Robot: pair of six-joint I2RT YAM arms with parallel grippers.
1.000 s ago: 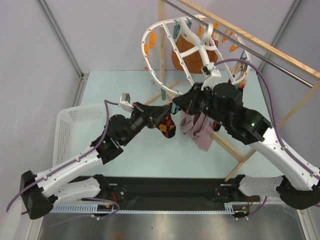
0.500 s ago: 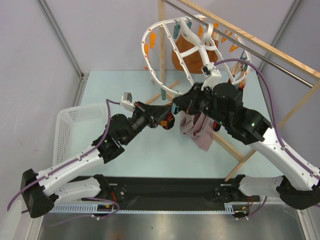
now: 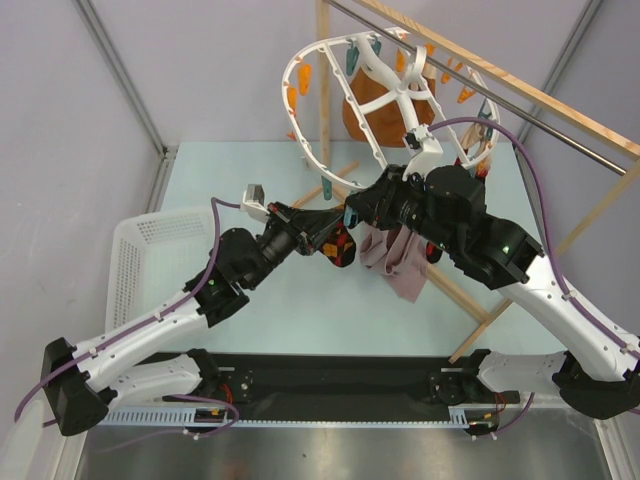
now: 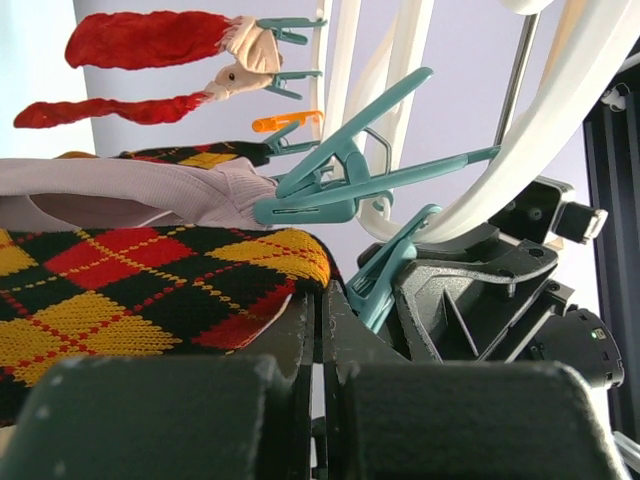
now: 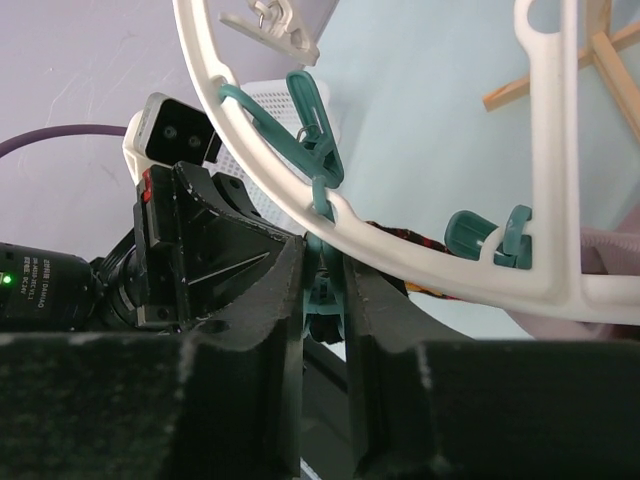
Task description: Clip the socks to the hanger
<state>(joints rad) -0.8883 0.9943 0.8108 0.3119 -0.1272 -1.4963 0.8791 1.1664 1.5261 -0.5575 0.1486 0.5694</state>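
Observation:
My left gripper [image 3: 338,240] is shut on a black sock [image 3: 344,250] with red and yellow diamonds, holding it off the table. In the left wrist view the sock [image 4: 150,290] spreads left from the jaw tips [image 4: 322,300]. My right gripper [image 3: 349,215] is just above it, shut on a teal clip [image 5: 325,285] that dangles from the white hanger ring [image 5: 450,262]. That clip [image 4: 385,275] stands right beside the sock's edge. The hanger [image 3: 398,97] hangs tilted from the metal rod. A second sock does not show clearly.
A mauve cloth [image 3: 395,262] hangs from the ring by the right arm, and an orange-brown garment [image 3: 372,115] hangs behind it. Wooden rack poles [image 3: 545,100] cross the right side. A white basket [image 3: 140,262] sits at the left. Red items [image 4: 150,40] are clipped further along.
My left gripper has kept the sock almost in place, close under the teal clip. The sock still hangs down long. The right arm has stayed in place.

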